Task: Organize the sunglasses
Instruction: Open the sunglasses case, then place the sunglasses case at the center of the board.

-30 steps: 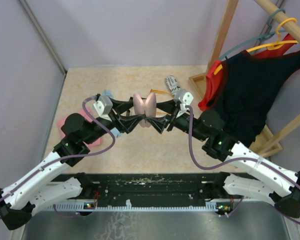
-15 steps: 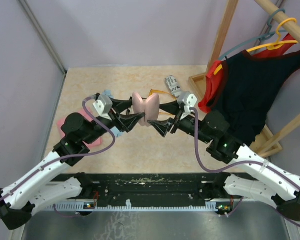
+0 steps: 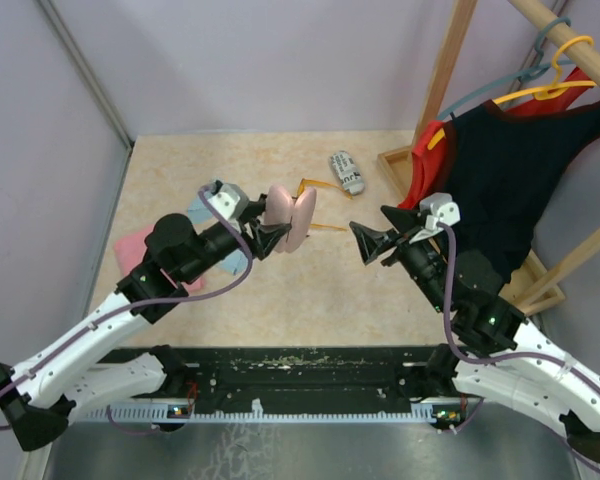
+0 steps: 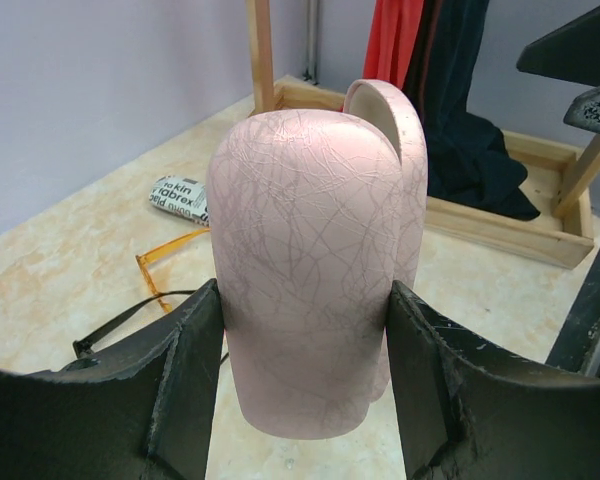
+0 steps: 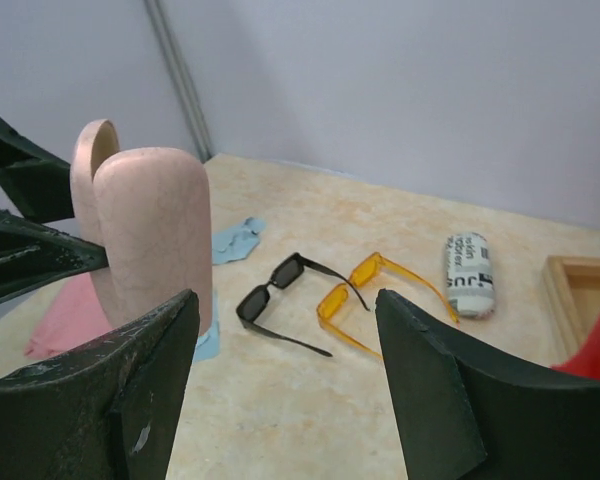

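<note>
Two pairs show whole only from the right wrist: the black sunglasses [image 5: 270, 297] and the orange sunglasses [image 5: 352, 288] lie side by side on the surface [image 5: 280, 430] just past the pink case [image 5: 152, 235], with the black pair nearer it. From above, the black pair cannot be made out behind the case, and only part of the orange rims and both arms peek out beside it. The left wrist catches only parts of each pair.

Counted, there are two sunglasses and two cases, the pink one and a printed case [image 5: 468, 273] lying beyond the orange pair. There are also three cloths beside the pink case, two blue cloths [image 5: 235, 240] and a pink cloth [image 5: 65, 315].

Both frames lie parallel, fronts slanting, arms unfolded and pointing away from the pink case.

The left claw [image 4: 302, 290] is clenched on the pink case, holding it upright with its shells parted. The right claw [image 3: 364, 245] is released, grasping nothing, apart from the case.
</note>
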Robot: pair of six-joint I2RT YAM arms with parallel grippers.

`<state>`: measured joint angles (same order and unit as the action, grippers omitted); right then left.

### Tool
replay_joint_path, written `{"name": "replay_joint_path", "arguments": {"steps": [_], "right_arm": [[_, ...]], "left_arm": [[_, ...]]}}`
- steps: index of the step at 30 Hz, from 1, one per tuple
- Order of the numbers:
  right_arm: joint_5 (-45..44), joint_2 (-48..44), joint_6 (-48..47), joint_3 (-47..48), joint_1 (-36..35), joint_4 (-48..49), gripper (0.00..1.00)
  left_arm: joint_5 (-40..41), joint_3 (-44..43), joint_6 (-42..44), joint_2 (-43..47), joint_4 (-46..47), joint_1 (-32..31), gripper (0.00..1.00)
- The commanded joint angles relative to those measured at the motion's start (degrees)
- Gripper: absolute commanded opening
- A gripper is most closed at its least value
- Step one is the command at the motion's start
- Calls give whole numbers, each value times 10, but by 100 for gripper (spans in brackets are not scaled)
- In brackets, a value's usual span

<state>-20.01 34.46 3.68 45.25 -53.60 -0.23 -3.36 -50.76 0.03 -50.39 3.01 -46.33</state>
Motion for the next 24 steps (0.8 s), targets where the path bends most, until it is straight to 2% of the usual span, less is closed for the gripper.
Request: {"name": "replay_joint_path", "arguments": {"steps": [1, 5, 7, 11, 14, 19, 24], "right_arm": [[-91, -14, 35, -6, -4, -54, 71], [-154, -50, 60, -31, -4, -46, 71], [-167, -70, 60, -39, -4, -38, 71], [-177, -102, 43, -49, -4, -34, 71], [-177, -120, 33, -57, -4, -33, 71], [-173, -150, 16, -80, -4, -19, 70], [-157, -159, 13, -90, -4, -13, 70]], "left_arm": [[42, -54, 41, -39, -54, -26, 0], [158, -33, 103, -69, -64, -99, 0], [182, -13, 135, -82, -53, -116, 0], [185, 36, 235, -103, -6, -143, 0], [188, 90, 329, -102, 90, -164, 0], [111, 151, 488, -118, 165, -172, 0], [97, 216, 619, -167, 287, -176, 0]]}}
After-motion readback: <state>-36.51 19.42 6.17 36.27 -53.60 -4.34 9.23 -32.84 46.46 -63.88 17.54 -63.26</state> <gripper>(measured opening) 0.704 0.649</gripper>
